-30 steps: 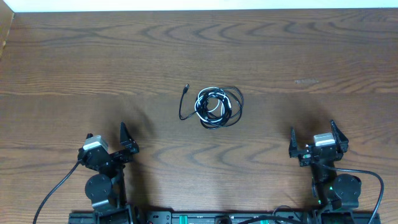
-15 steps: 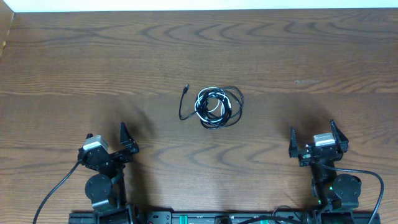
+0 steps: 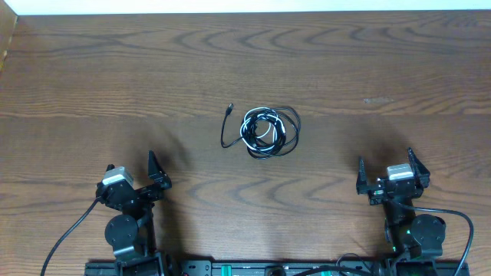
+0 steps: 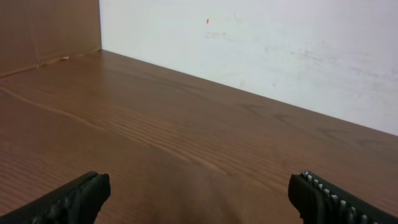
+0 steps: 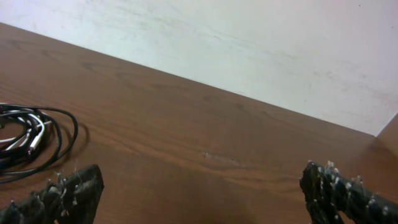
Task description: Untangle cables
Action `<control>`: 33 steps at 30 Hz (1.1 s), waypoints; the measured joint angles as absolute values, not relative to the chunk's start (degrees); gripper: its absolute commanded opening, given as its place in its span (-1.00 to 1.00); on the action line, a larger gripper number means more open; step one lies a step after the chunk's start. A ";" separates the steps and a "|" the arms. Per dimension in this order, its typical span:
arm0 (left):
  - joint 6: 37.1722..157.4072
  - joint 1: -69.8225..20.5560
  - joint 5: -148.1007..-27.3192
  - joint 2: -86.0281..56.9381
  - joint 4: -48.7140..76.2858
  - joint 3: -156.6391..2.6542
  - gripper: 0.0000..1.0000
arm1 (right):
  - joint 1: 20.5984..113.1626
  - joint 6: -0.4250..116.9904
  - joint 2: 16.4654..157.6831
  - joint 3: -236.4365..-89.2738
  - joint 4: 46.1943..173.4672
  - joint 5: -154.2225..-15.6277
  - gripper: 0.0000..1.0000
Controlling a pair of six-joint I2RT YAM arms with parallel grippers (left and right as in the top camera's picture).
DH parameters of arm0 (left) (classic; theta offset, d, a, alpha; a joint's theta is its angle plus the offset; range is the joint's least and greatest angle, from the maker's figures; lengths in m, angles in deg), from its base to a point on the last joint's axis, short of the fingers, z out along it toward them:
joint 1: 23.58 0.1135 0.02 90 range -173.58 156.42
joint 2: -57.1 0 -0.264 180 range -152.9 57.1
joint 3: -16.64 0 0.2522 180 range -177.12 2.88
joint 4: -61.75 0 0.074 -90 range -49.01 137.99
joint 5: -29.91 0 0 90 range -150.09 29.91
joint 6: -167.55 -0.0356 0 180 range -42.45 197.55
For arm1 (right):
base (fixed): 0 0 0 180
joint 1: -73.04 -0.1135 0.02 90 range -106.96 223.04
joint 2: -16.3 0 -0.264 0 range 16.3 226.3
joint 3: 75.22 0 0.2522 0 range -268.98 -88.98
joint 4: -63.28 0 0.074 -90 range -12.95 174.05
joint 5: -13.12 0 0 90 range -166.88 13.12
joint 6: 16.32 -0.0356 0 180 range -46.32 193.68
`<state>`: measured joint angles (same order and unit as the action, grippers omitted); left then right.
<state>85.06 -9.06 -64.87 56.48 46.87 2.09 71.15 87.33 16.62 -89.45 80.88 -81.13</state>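
Note:
The cables (image 3: 267,132) lie coiled together in one small bundle at the middle of the wooden table, a black cord looped around a white one. A black plug end (image 3: 229,110) sticks out to the bundle's upper left. In the right wrist view the coil (image 5: 28,140) shows at the left edge. My left gripper (image 3: 159,174) rests near the front left, open and empty, far from the bundle. My right gripper (image 3: 384,174) sits at the front right, also open with nothing between its fingers. The left wrist view holds bare table, the white wall, the brown side panel and the wide-apart left gripper (image 4: 199,194).
A white wall (image 5: 249,43) runs along the table's far edge. A brown side panel (image 4: 43,28) stands at the far left corner. Thick black arm wires (image 3: 65,238) trail from both arm bases at the front edge.

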 measured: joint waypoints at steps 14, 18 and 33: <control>85.06 -9.06 -64.87 56.48 46.87 2.09 0.96 | 71.15 87.35 16.62 -89.45 80.88 -81.13 0.98; 85.06 -9.06 -64.85 56.48 46.87 2.09 0.96 | 71.18 87.35 16.62 -89.45 80.88 -81.13 0.99; 81.78 -9.06 -64.91 56.44 45.34 0.80 0.96 | 71.15 81.12 16.62 -89.43 78.08 -81.11 0.99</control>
